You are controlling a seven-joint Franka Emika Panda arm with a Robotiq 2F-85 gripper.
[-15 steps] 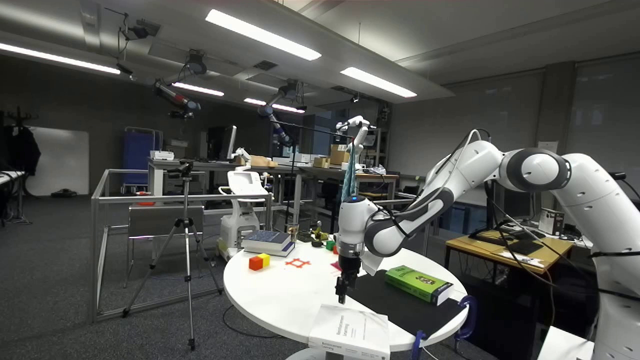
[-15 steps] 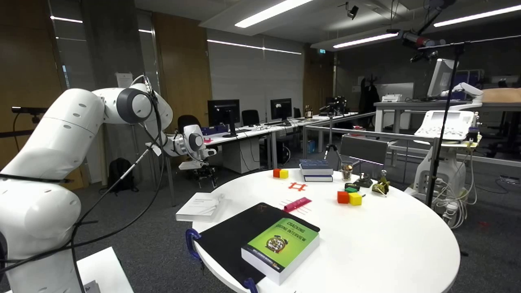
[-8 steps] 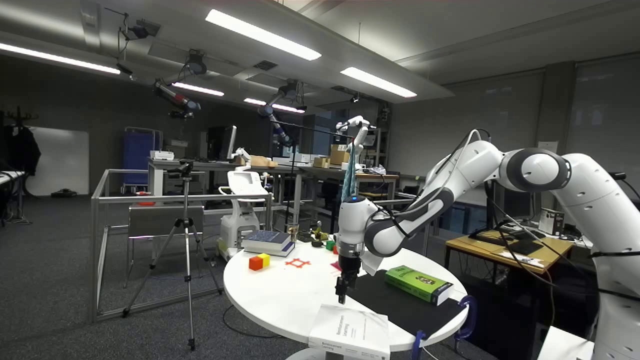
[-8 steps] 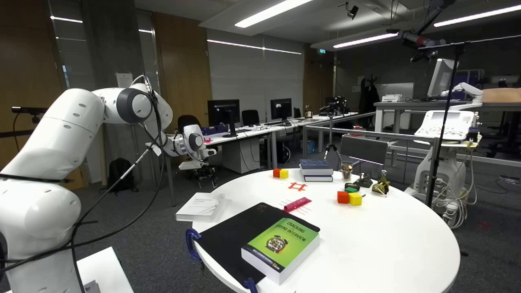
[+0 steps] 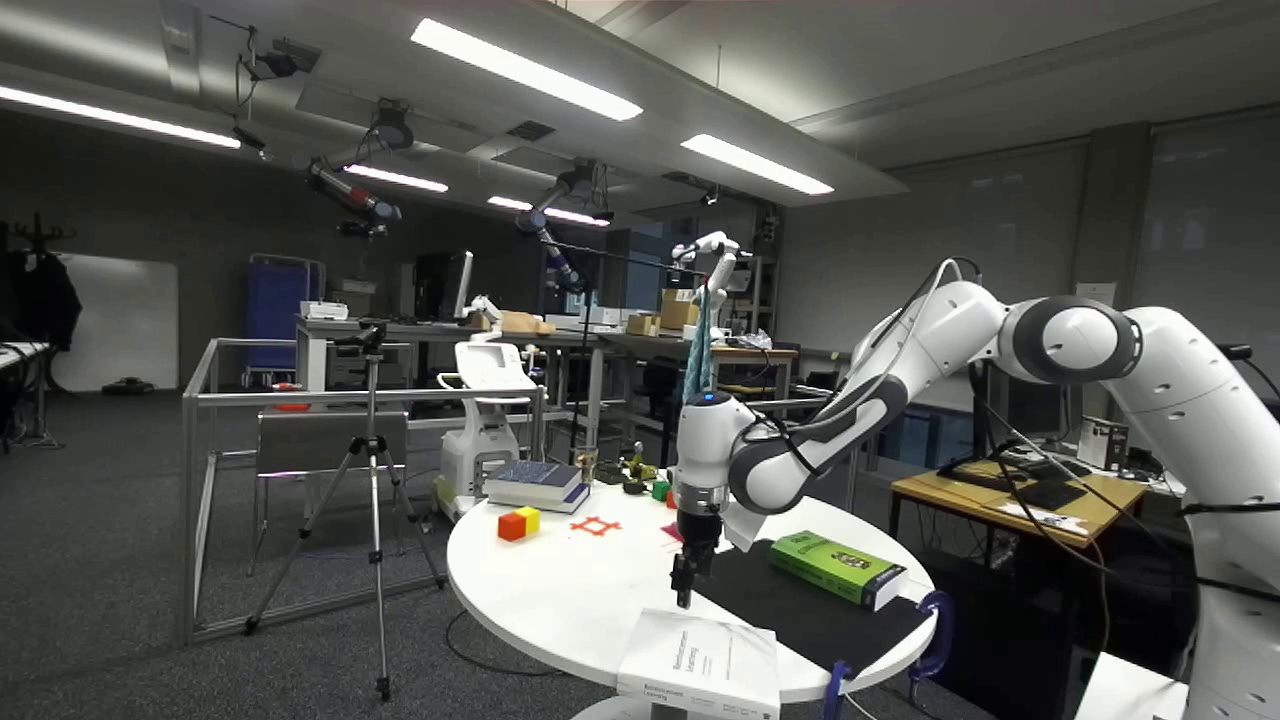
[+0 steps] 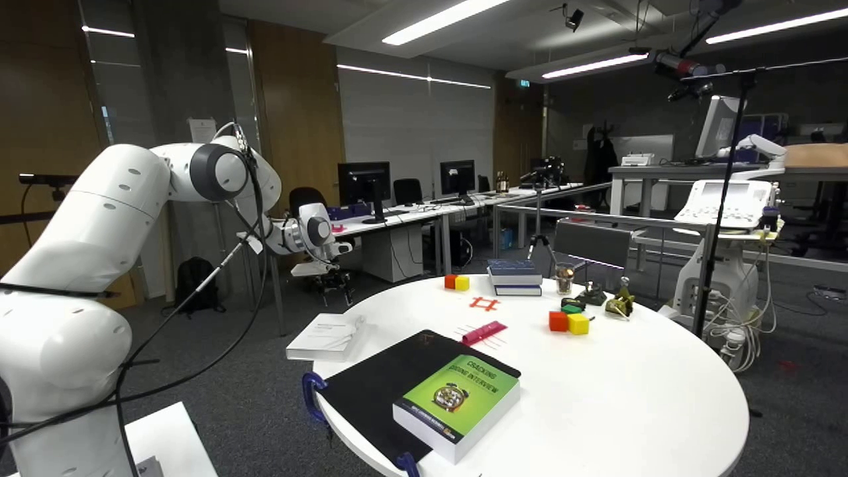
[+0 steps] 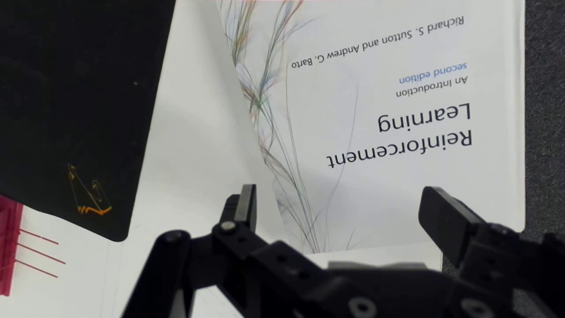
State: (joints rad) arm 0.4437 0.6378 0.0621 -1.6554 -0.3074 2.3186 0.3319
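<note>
Ceiling tubes [image 5: 526, 69] are glaring overexposed white in both exterior views, while the far wall [image 5: 150, 200] is sitting in gloom. The round tabletop [image 6: 629, 397] is catching that light brightly. In my wrist view, the white book [image 7: 379, 128] is looking crisp, faint grey shading is falling beside it, and my gripper [image 7: 337, 204] is reading nearly black.

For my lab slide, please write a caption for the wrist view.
Open gripper seen against a white Reinforcement Learning book, a black mat at picture left.
</note>
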